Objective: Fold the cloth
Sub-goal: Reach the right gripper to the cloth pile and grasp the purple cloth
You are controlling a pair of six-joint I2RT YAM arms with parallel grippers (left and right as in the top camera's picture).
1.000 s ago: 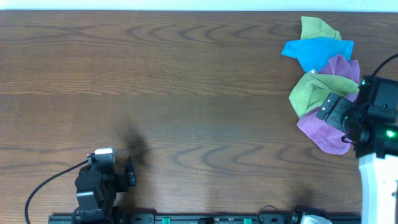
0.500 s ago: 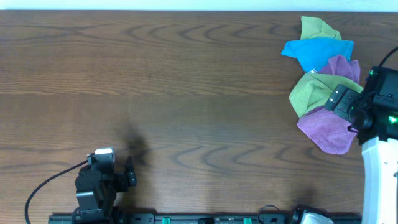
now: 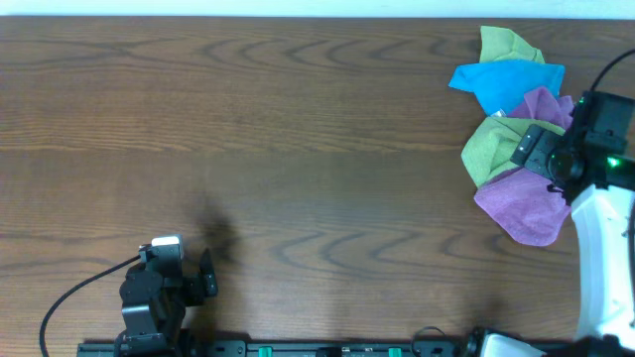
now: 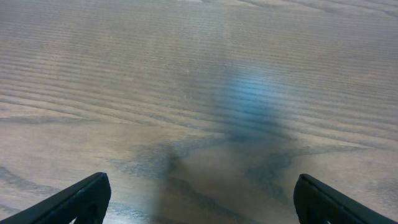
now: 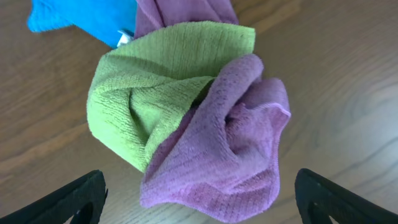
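The cloth [image 3: 518,206] is a crumpled lilac-purple heap at the near end of a pile at the table's right. It also shows in the right wrist view [image 5: 230,155], where no tag is visible on it. My right gripper [image 3: 534,151] hovers above the pile where the cloth meets a green one. It is open and empty, with its fingers on either side of the cloth's near edge [image 5: 199,202]. My left gripper [image 3: 205,277] is open and empty at the near left, over bare wood [image 4: 199,199].
A green cloth [image 3: 496,147] lies bunched against the purple one [image 5: 143,93]. Behind it are a second purple cloth [image 3: 546,104], a blue cloth [image 3: 506,81] and another green cloth [image 3: 504,45]. A small white tag [image 5: 124,38] shows by the blue cloth.
My right gripper has shifted a little toward the far side above the pile. The cloths and the left arm have not moved.
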